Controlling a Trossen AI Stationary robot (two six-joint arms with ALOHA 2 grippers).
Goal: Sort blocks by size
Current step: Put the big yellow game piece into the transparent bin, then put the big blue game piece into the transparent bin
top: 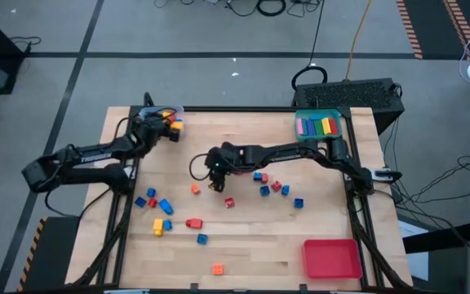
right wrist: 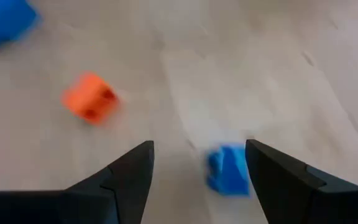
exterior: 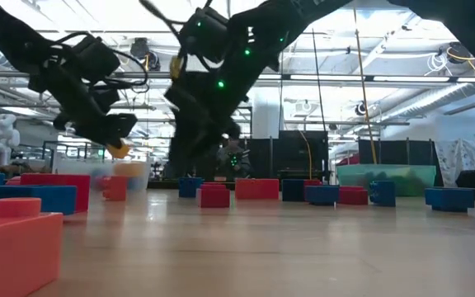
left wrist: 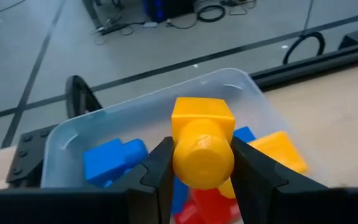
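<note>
High view, left gripper (top: pixel 172 124): it is held over the clear tray (top: pixel 163 113) at the far left corner of the table (top: pixel 251 245). A yellow block (top: pixel 175 126) is seen at its tip.
High view, right gripper (top: pixel 213 175): it is held low over the middle of the table, well apart from the clear tray. An orange block (top: pixel 195 189) lies just beside it.
High view, loose blocks (top: pixel 268 186): red, blue, yellow and orange ones are spread over the table, on the near side of the clear tray.
High view, other trays: a teal tray (top: pixel 318 125) with long bars is seen at the far right corner. A red tray (top: pixel 331 258) is seen at the near right corner.
Low view: the left gripper (exterior: pixel 115 140) is seen in the air with the yellow block (exterior: pixel 119 149) at its tip. The right arm (exterior: pixel 209 91) hangs down beside it. Red and blue blocks (exterior: pixel 258 189) are lined across the table.
Left wrist view, jaws: they are closed on the yellow block (left wrist: pixel 202 144), which is held right above the clear tray (left wrist: pixel 67 140). Blue, red and yellow blocks (left wrist: pixel 114 160) are seen lying inside that tray.
Right wrist view, jaws: they are spread wide and nothing is held. A blue block (right wrist: pixel 227 169) lies on the table between them, near one finger (right wrist: pixel 286 180). The orange block (right wrist: pixel 90 97) lies off to one side.
</note>
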